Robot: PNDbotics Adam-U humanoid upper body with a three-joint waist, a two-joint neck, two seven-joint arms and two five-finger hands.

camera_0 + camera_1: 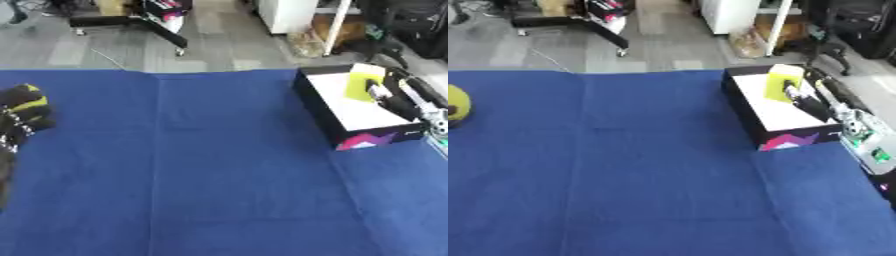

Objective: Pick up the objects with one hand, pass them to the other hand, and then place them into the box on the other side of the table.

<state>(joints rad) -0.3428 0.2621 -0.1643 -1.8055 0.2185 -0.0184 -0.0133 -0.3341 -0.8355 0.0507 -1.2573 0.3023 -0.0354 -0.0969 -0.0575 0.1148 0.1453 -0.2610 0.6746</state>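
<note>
Left hand (19, 116) cut by frame edge; right hand (805, 101) fingers blurred, unreadable.

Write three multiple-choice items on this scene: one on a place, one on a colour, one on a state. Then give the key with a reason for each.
1. Where is the box on the table?
A. near the left edge
B. on the right side
C. at the near edge, centre

2. What colour is the cloth on the table?
A. blue
B. red
C. grey

3. What is the right robot hand doing?
A. resting open on the cloth
B. staying open beside a yellow-green object at the box
C. hanging over the floor

Key: 1 B, the black-walled box sits at the right. 2 A, the cloth is blue all over. 3 B, its fingers are open beside the yellow-green object at the box's white inside.
</note>
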